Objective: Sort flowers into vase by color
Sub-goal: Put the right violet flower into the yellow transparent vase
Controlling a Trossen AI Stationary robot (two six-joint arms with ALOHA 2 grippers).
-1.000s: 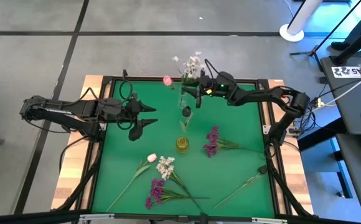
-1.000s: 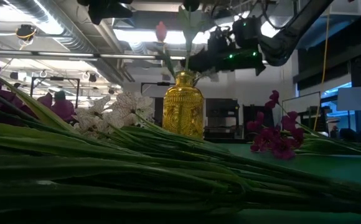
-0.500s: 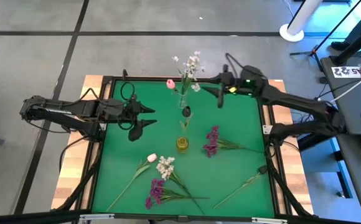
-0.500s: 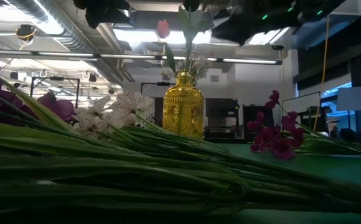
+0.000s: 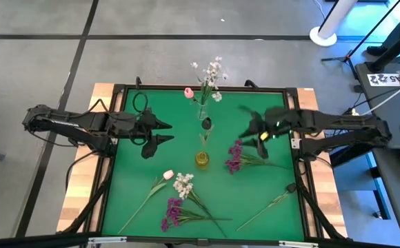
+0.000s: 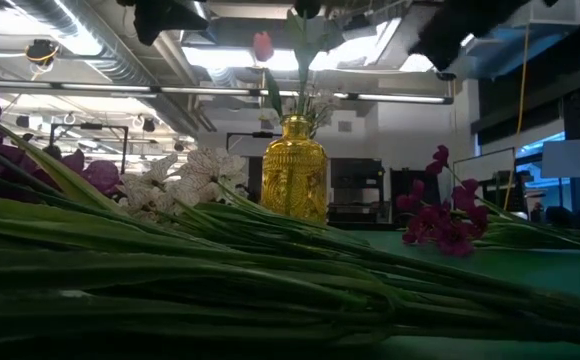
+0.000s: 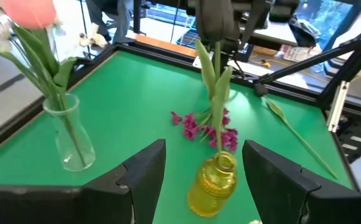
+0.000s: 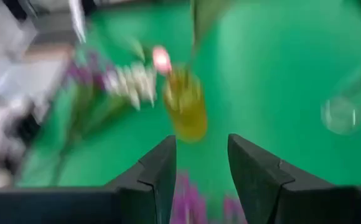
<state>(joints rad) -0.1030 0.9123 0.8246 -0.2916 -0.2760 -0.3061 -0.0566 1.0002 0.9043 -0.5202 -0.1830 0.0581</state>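
Surface: a green mat (image 5: 255, 193) in a dark frame on a wooden table (image 5: 83, 193), set on a grey floor with dark seams; the low view shows a room with ceiling ducts and strip lights beyond. The left arm reaches in level from the left edge. The left gripper (image 5: 165, 131) hangs above the mat with its fingers (image 7: 140, 180) spread and nothing between them. Ahead of it stands the clear glass vase (image 5: 202, 114), which holds a pink tulip (image 5: 188, 92) and a white sprig (image 5: 214, 71). Just nearer, also ahead of that gripper, stands the yellow vase (image 5: 201, 160), bearing a single green stem (image 7: 216, 93). Toward the front edge, below the left gripper in the high view, lie a pale tulip (image 5: 167, 175), a white cluster (image 5: 183, 183) and a purple cluster (image 5: 172, 210). The right arm stretches in from the right edge. The right gripper (image 5: 252, 132) hovers open and empty, well above a second purple cluster (image 5: 236, 156) lying between it and the yellow vase. A dark tulip lies near the front right corner.
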